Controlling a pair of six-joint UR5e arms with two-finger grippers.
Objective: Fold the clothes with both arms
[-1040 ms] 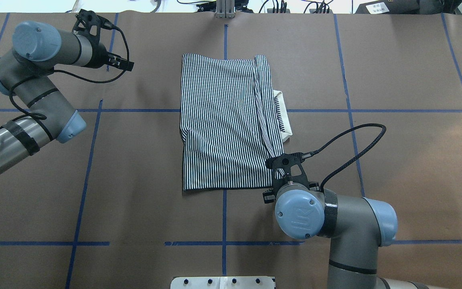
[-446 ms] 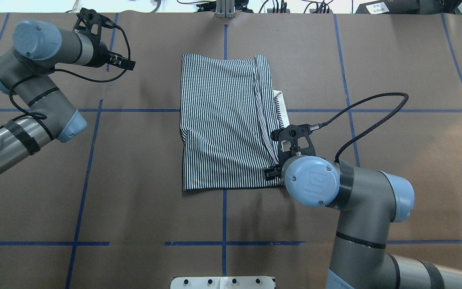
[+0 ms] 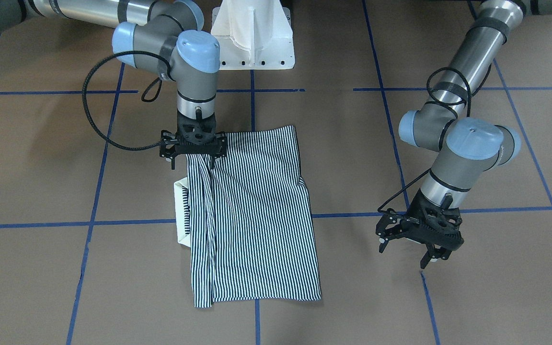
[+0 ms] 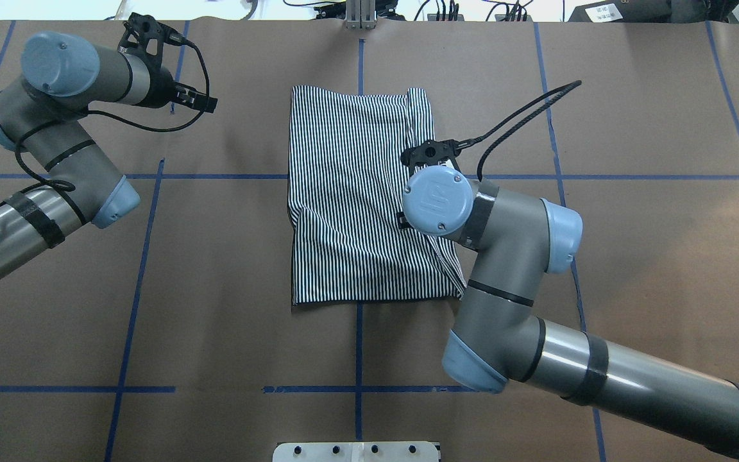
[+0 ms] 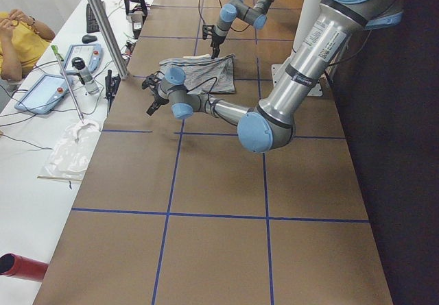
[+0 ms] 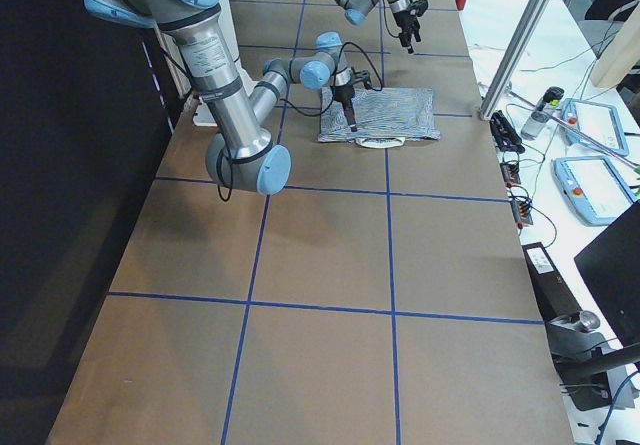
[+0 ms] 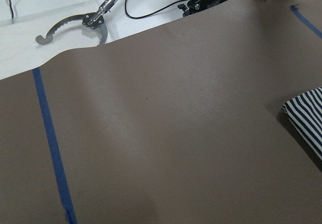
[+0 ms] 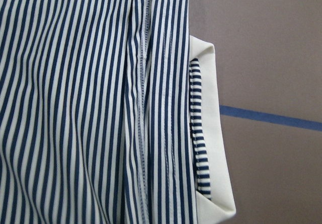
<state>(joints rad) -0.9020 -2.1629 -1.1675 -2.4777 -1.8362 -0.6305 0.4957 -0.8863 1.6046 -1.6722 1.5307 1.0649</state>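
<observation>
As the right arm [image 4: 504, 218] overhangs the shirt [image 4: 350, 192], its jaws look parted.

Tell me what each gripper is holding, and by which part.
Nothing is held. The right gripper hangs open above the shirt; the left gripper is open over the table.

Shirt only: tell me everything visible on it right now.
The shirt is soft fabric with thin navy-and-white stripes, folded into a rough rectangle and lying flat on the brown table. A lengthwise fold with visible stitching runs along its right side, where the cream collar pokes out from under it. There are mild wrinkles near the left edge. The right gripper is at its right edge; contact cannot be told.
</observation>
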